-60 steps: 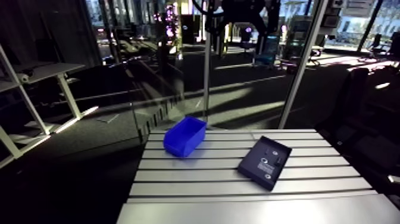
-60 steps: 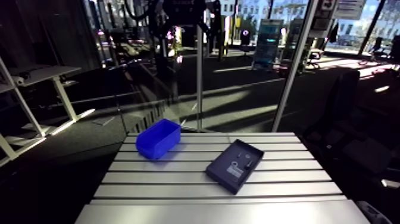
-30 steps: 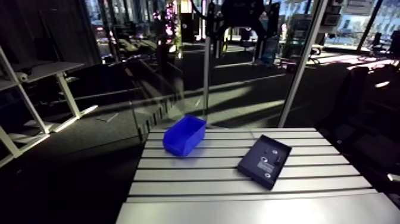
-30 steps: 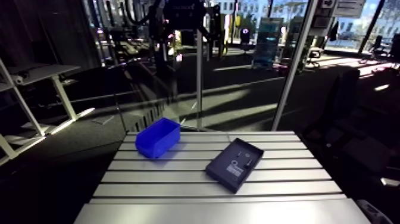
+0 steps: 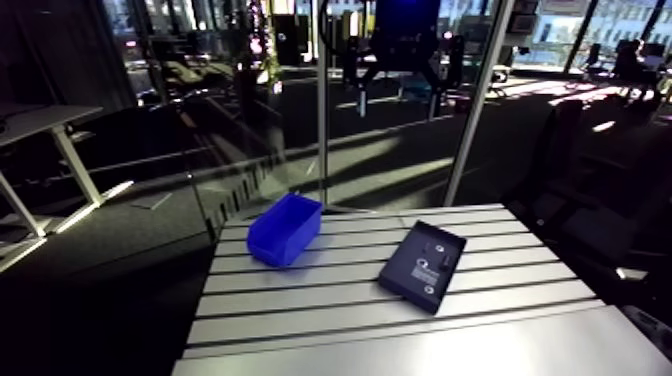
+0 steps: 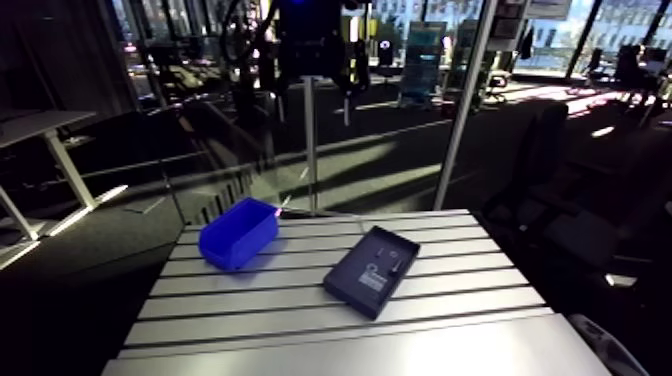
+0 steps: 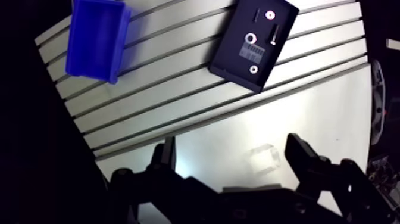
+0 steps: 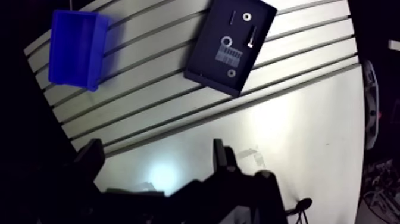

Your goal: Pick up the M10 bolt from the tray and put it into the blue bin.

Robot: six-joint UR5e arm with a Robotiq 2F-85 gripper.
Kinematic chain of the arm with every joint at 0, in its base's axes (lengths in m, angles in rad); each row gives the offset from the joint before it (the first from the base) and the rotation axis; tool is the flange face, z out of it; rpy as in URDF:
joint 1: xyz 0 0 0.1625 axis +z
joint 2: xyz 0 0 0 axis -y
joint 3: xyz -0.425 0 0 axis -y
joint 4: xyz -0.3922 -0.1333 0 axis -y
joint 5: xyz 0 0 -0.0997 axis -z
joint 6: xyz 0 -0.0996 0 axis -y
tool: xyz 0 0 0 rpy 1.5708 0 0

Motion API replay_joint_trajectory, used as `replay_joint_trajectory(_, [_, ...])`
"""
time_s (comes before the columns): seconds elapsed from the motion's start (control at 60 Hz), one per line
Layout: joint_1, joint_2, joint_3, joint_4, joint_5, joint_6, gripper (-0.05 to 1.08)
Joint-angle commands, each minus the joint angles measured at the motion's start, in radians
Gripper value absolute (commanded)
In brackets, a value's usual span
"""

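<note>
Main hazard: the pick itself. Probable M10 bolt (image 8: 249, 37), a slim shank lying flat in the black tray (image 8: 205, 68), just beside a ring-shaped nut (image 8: 227, 41) and near a washer (image 8: 244, 16), with another washer (image 8: 231, 72) toward the tray's other end. Easy to pinch the wrong piece or drag a neighbour along. Cannot confirm from here which piece is the M10.

Tray set askew to the slots of the aluminium table (image 8: 297, 137), but little or no wrist turn probably needed to close across the shank; closing along it would likely let the bolt roll or skid. Low-lying part, too: risk of a fingertip striking the tray floor or wall and shoving the tray.

Blue bin (image 5: 284, 229) at about ten o'clock from the tray in the arm view, well apart, open side up.

Gripper (image 7: 231, 143) high above the table, jaws spread wide, gripping nothing, touching nothing; tray ahead of it, well apart.
</note>
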Motion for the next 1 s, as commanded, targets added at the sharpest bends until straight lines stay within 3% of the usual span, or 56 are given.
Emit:
replay_joint_trajectory(0.017, [-0.067, 0.002, 0.044, -0.058, -0.001, 0.065, 0.0])
replay_joint_trajectory(0.483, [-0.118, 0.025, 0.139, -0.18, -0.005, 0.094, 0.01])
replay_joint_trajectory(0.783, [-0.15, 0.043, 0.185, -0.237, 0.003, 0.1, 0.01])
replay_joint_trajectory(1.0, [-0.157, 0.053, 0.215, -0.258, -0.011, 0.109, 0.01])
